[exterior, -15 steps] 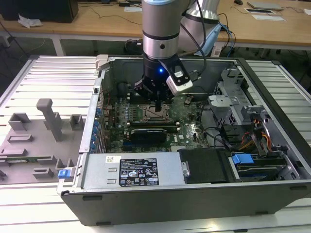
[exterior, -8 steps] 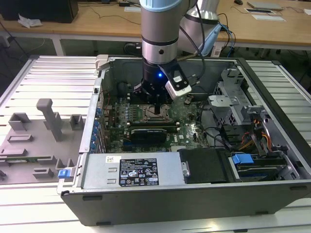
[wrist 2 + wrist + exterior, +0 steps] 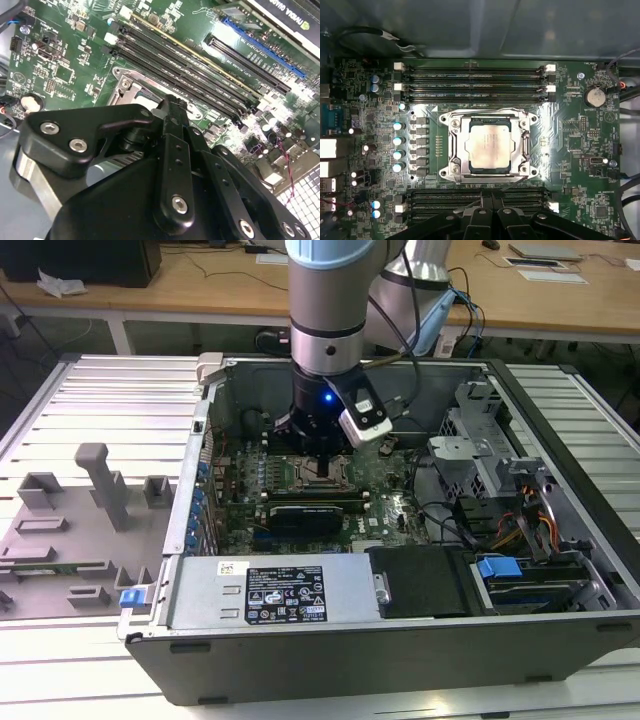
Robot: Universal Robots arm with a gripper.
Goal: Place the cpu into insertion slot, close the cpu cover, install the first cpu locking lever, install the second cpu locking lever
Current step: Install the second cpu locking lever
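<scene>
The gripper [image 3: 322, 462] is seen in the middle of the exterior view, lowered into the open computer case [image 3: 560, 570] just above the socket area. In the second wrist view its black fingers [image 3: 172, 150] are pressed together with no gap visible and nothing seen between them, so it is judged closed and empty.

Just past the fingertips, at the centre of the first wrist view, the cpu [image 3: 489, 146] is found lying flat in the insertion slot [image 3: 451, 150], with the cpu cover [image 3: 488, 119] lowered around it so that the silvery top shows through the window. Whether the locking levers are latched cannot be told.

The cpu is judged light, stiff and smooth-topped, with fragile contacts beneath; it would best be taken by its opposite edges. The cover is thin stiff metal, best pressed on its frame.

The arm [image 3: 330, 300] is held almost vertical at the upper centre of the exterior view, wrist pointing straight down over the green motherboard [image 3: 570, 165]. Black memory slots [image 3: 475, 80] are seen above and below the socket in the first wrist view.
</scene>
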